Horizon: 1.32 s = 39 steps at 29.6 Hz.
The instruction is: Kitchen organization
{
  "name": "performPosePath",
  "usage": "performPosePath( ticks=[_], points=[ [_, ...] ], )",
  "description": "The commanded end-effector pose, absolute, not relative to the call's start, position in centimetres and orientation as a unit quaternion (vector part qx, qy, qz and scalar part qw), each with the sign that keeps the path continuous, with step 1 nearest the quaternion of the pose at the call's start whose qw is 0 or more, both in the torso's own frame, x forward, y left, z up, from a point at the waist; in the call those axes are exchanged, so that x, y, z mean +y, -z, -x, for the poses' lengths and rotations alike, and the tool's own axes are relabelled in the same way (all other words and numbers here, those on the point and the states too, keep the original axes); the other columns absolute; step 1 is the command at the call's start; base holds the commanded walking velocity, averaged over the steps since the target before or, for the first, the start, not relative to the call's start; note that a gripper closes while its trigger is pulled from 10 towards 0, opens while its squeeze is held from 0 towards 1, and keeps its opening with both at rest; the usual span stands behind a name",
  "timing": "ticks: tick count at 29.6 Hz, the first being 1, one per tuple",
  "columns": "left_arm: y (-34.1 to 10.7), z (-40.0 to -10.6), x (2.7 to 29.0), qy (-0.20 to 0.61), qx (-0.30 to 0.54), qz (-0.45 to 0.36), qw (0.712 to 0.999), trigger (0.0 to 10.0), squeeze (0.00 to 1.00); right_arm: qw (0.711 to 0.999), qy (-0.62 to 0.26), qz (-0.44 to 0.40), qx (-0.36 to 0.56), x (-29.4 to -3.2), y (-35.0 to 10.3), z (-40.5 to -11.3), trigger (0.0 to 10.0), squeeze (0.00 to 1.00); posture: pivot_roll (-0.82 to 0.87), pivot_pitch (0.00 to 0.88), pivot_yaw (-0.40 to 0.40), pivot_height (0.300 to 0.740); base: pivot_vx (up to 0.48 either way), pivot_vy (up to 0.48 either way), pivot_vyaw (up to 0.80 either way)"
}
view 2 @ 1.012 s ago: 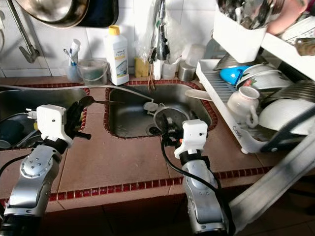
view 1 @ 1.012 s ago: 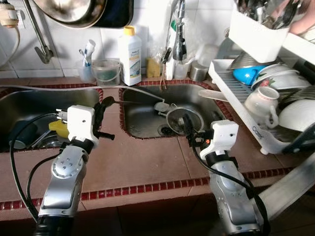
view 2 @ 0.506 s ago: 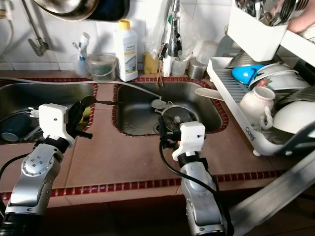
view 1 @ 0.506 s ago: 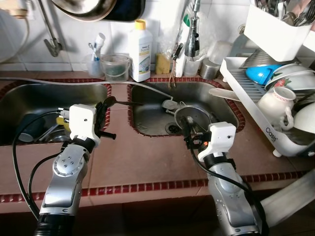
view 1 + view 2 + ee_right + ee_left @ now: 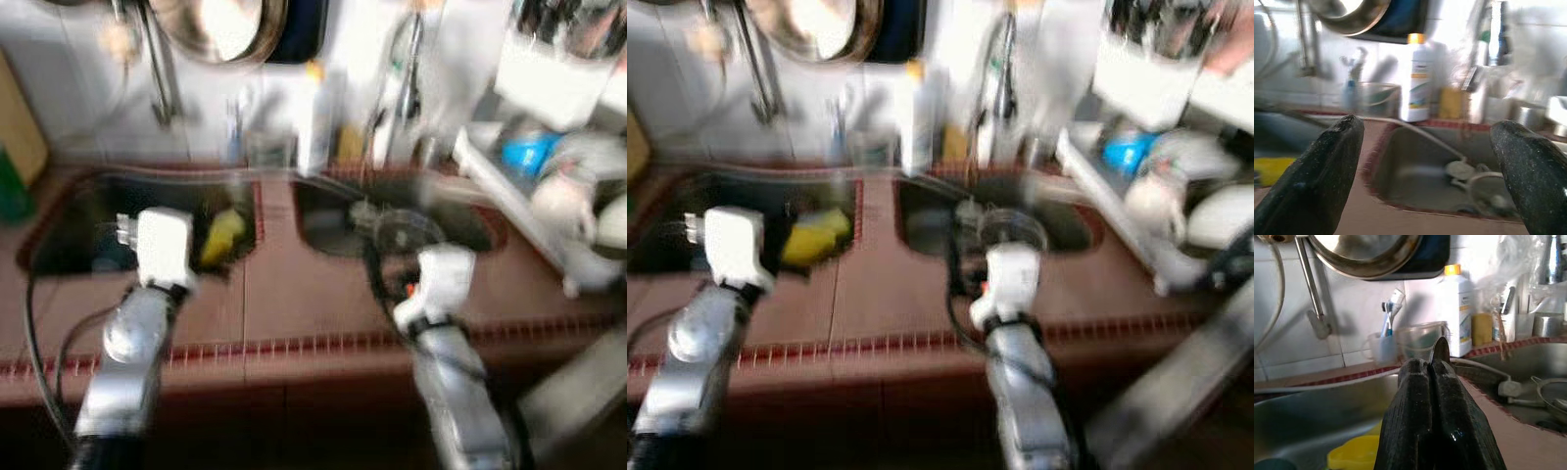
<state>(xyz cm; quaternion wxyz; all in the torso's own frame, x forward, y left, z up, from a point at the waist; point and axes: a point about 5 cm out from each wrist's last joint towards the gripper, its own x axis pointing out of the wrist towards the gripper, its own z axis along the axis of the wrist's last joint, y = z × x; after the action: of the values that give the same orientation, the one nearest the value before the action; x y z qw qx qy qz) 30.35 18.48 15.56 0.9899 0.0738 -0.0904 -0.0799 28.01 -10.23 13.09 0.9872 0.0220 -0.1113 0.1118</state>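
Observation:
Both eye views are blurred by motion. My left gripper (image 5: 1430, 366) is held over the left sink, shut on a metal spoon whose tip (image 5: 1441, 346) pokes out above the fingers. My right gripper (image 5: 1432, 137) stands open in front of the right sink (image 5: 1415, 171), nothing between its fingers (image 5: 1322, 176). A round strainer (image 5: 402, 231) lies in the right sink. A yellow object (image 5: 223, 235) lies in the left sink (image 5: 69, 240).
A white bottle (image 5: 1457, 308), a clear tub (image 5: 1420, 340) and a cup with toothbrushes (image 5: 1382, 345) stand along the tiled back wall. A pan (image 5: 1366, 254) hangs above. The faucet (image 5: 397, 78) rises behind the right sink. A full dish rack (image 5: 549, 196) is at the right.
The whole picture has slid to the right and blurred, so the camera has moved. Both arms keep their pose; the left gripper still holds the spoon.

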Motion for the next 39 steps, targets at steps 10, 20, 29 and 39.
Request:
performPosePath(
  ticks=[10,20,29,39],
  points=[
    [-15.89,-30.65,17.98,0.091,-0.088,-0.086,0.988,10.0,0.0,0.988,-0.099,-0.017,-0.115,-11.02,-13.36,-28.0,10.0,0.0,-0.09,0.001,-0.011,0.74,0.0,0.0,0.0],
    [-15.91,-30.75,17.95,0.092,-0.085,-0.082,0.989,10.0,0.0,0.989,-0.1,-0.02,-0.112,-10.95,-13.3,-27.86,10.0,0.0,-0.09,0.008,-0.008,0.74,0.237,0.0,0.0],
    [-15.96,-30.76,17.92,0.09,-0.085,-0.079,0.989,10.0,0.0,0.988,-0.103,-0.02,-0.11,-10.88,-13.28,-27.79,10.0,0.0,-0.09,0.008,-0.01,0.74,0.333,0.0,0.0],
    [-16.1,-30.91,18.15,0.065,-0.091,-0.056,0.992,10.0,0.0,0.988,-0.112,-0.018,-0.108,-10.66,-13.2,-27.6,10.0,0.0,-0.09,0.009,-0.011,0.74,0.063,0.0,0.0]
  ],
)
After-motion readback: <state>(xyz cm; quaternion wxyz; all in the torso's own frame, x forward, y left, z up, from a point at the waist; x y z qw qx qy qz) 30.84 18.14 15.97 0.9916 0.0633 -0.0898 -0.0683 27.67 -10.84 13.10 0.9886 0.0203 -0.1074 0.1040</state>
